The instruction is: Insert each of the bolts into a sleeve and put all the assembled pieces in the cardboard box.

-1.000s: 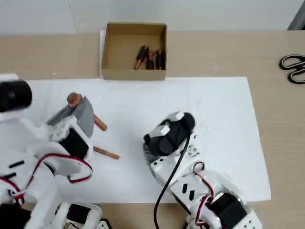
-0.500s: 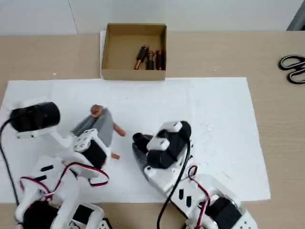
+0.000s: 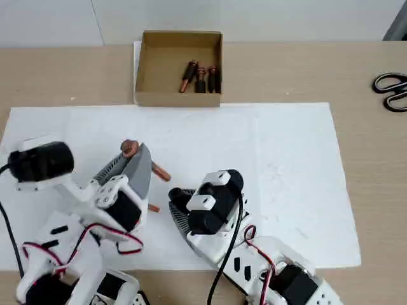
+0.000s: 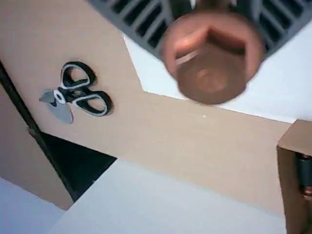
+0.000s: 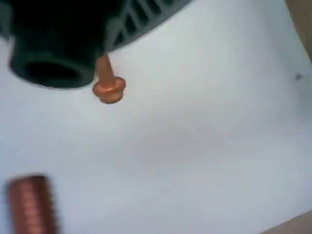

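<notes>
Copper hexagonal-headed bolt (image 4: 210,53) is clamped between ribbed grey left fingers (image 4: 131,14); smooth black tubular sleeve (image 5: 51,61) is gripped by right fingers (image 5: 146,17).

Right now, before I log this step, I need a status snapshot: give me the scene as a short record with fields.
left gripper: shut on a copper bolt, over the white paper
right gripper: shut on a black sleeve, beside the left gripper
second bolt: lying on the paper between the arms
cardboard box: three assembled pieces inside
scissors: on bare table, off the paper
assembly: held bolt not yet in the sleeve
</notes>
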{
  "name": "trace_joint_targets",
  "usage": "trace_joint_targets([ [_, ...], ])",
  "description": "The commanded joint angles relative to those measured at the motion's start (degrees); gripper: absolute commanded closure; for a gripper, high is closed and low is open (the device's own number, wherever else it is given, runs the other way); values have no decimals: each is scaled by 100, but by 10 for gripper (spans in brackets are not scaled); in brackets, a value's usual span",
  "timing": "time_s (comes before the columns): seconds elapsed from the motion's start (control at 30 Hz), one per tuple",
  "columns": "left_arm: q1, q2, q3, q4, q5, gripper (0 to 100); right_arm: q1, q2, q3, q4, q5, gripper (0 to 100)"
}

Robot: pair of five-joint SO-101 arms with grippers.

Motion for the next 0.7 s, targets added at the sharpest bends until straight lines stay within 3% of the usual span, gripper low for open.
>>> trace_joint_targets([
  [0.0, 281, 0, -347, 299, 35, 994, 110, -66, 26, -242, 62, 995],
  [0.67, 431, 9, -259, 440, -141, 994, 92, -75, -246, -198, 53, 995],
])
